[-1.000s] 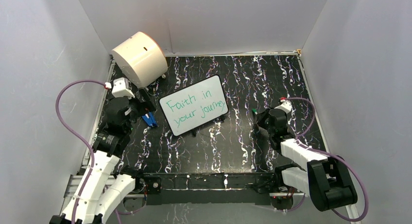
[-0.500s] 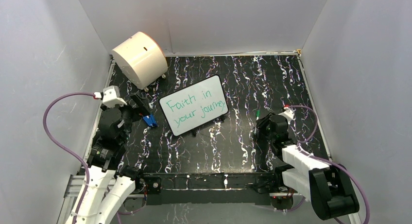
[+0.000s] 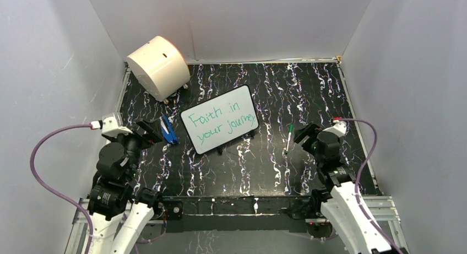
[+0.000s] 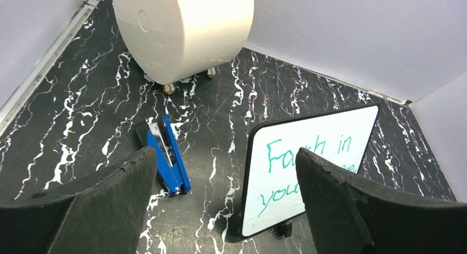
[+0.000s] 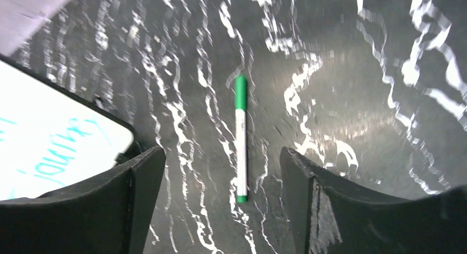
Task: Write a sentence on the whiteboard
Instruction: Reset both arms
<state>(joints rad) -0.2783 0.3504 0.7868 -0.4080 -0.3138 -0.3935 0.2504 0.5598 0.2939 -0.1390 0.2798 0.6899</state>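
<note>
Whiteboard [image 3: 217, 127] (tilted) between the open jaws, apparently untouched.

Both arms were folded back, wrists held low. The left gripper [image 3: 153, 130] had its jaws spread wide apart; the right gripper [image 3: 304, 134] was equally wide open.

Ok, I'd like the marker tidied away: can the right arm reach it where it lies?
Probably yes. The marker lies flat on the table, framed between the open fingers of the right arm, nothing on it, the whiteboard off to one side.
</note>
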